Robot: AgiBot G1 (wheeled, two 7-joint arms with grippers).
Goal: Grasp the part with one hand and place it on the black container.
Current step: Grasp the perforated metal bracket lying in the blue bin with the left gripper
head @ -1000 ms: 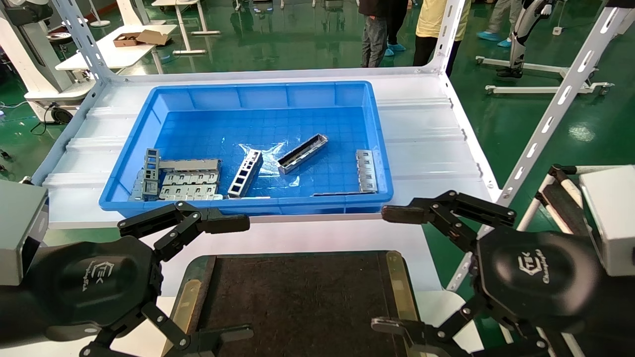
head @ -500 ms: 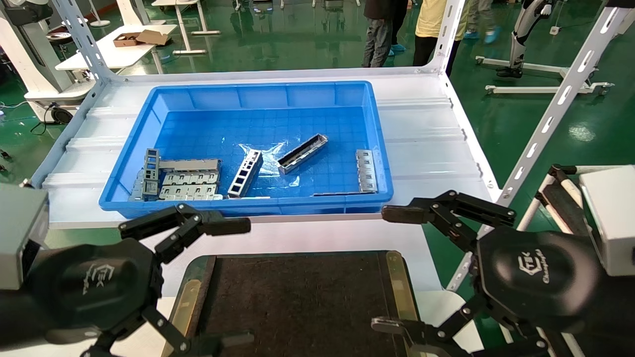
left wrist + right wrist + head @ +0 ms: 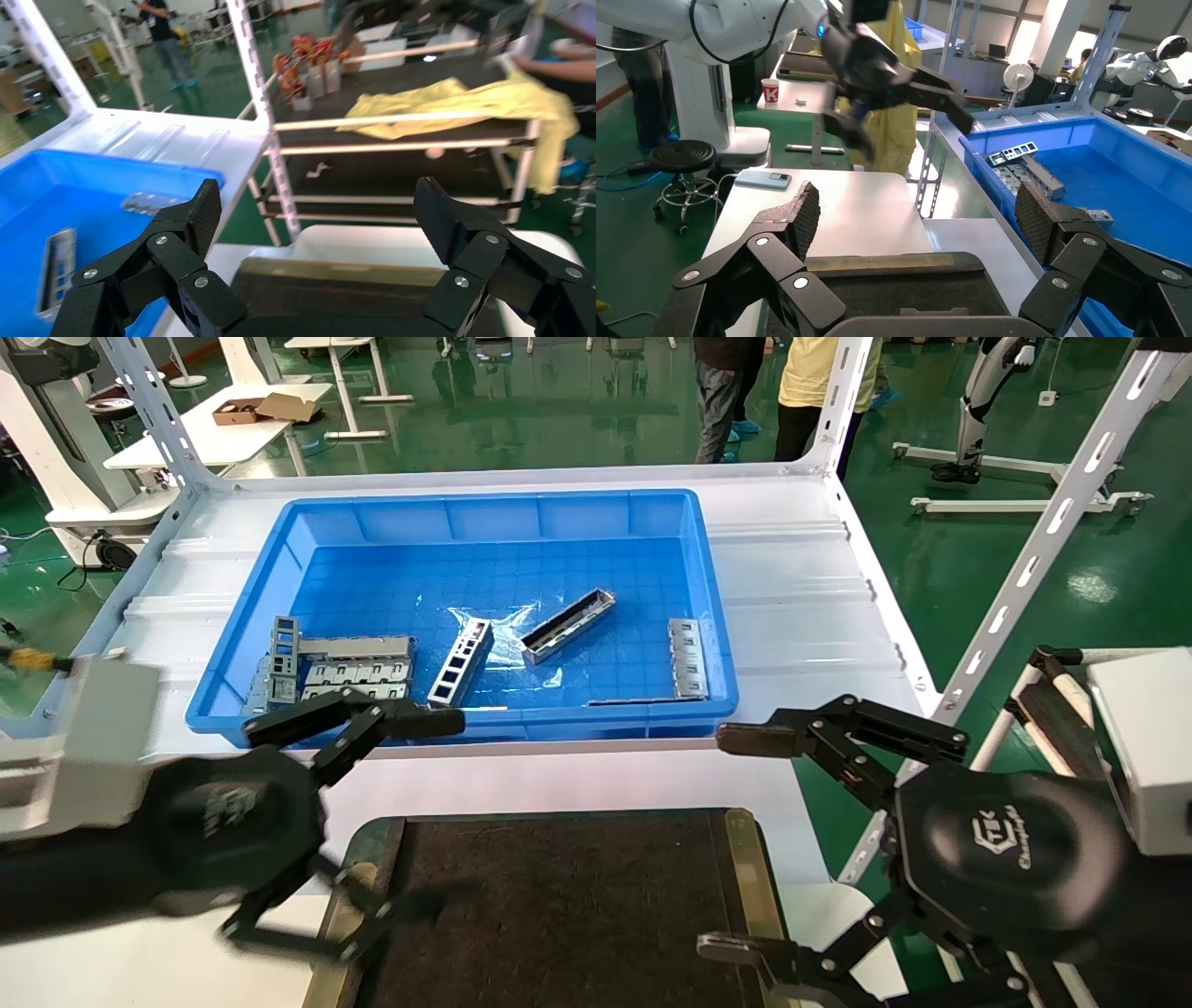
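The part (image 3: 567, 625), a narrow silver channel, lies slanted on the floor of the blue bin (image 3: 577, 727), right of centre. My left gripper (image 3: 424, 812) hangs open and empty over the far left corner of the black container (image 3: 559, 905), its upper finger reaching the bin's front rim, well short of the part. The left wrist view shows the left gripper (image 3: 318, 210) spread wide above the black container (image 3: 337, 291). My right gripper (image 3: 736, 843) stands open and empty by the container's right edge; its own view shows the right gripper (image 3: 918, 210) holding nothing.
In the bin a ladder-like grey strip (image 3: 461, 662) lies just left of the part, flat slotted plates (image 3: 354, 684) sit at the near left, and another plate (image 3: 687, 657) at the near right. White slotted shelf posts (image 3: 1024, 561) rise on both sides. People stand behind the shelf.
My left gripper has sunk slightly and moved forward toward the bin's front rim, its wrist block coming further into view. The right arm and the parts have not moved.
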